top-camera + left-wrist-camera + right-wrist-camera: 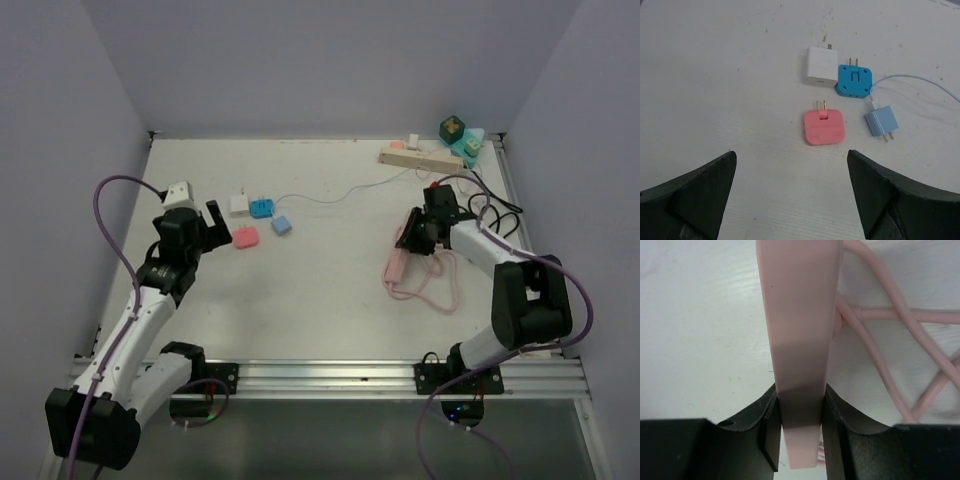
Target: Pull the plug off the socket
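My right gripper [411, 240] [800, 402] is shut on the end of a pink power strip [397, 263] [799, 315], which is held tilted off the table with its pink cable [432, 290] [880, 315] coiled beside it. I cannot see a plug on the part of the strip that shows. My left gripper [214, 228] [791, 155] is open and empty above the table, just short of a pink plug adapter [245, 237] [824, 127] with its prongs folded out.
Behind the pink adapter lie a white charger [239, 204] [821, 73], a blue adapter [262, 208] [854, 81] and a light blue plug [281, 225] [880, 122] on a thin cable. A beige power strip [420, 158] and green and teal blocks [460, 137] sit at the back right.
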Robot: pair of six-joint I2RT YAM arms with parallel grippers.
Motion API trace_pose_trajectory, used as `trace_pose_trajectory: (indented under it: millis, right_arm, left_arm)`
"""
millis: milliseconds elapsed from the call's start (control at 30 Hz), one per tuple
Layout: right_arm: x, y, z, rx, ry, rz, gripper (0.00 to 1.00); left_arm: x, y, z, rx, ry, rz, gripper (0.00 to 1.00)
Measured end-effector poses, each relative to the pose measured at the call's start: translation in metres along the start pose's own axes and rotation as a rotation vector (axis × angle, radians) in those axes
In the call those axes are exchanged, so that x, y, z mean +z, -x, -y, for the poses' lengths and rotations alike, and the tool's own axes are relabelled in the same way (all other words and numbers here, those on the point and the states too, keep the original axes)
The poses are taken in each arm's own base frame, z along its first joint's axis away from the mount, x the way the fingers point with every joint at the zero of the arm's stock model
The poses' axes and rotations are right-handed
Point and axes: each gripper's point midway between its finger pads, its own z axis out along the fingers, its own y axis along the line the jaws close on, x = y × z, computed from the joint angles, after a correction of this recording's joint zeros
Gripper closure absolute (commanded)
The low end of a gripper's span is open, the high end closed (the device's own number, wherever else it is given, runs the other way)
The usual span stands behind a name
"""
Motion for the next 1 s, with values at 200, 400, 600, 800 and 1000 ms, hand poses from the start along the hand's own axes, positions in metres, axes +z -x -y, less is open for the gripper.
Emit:
trace_pose_trajectory:
  millis: [200, 400, 600, 800, 1000]
  right_arm:
    - [-0.016, 0.015, 0.078, 0.116, -0.234, 0.006, 0.80]
    - [-0.035, 0.023, 0.122, 0.214, -0.370, 0.006, 0.42]
    - [-0.060, 0.063, 0.098, 0.201, -0.298, 0.119, 0.32]
    - [-0.095, 0.132, 0.056, 0.177, -0.152, 0.334, 0.30]
    - [-0.099, 0.196, 0.023, 0.150, -0.041, 0.464, 0.27]
  left_arm:
    - [-0.006, 0.010, -0.003, 0.017, 0.022, 0.048, 0.04]
    - [-0.010, 0.012, -0.001, 0.025, 0.021, 0.066, 0.04]
    - [-0.014, 0.014, 0.007, 0.030, -0.006, 0.081, 0.04]
    - [-0.018, 0.014, 0.011, 0.032, -0.025, 0.090, 0.04]
    - [-0.016, 0.012, 0.011, 0.037, -0.025, 0.084, 0.04]
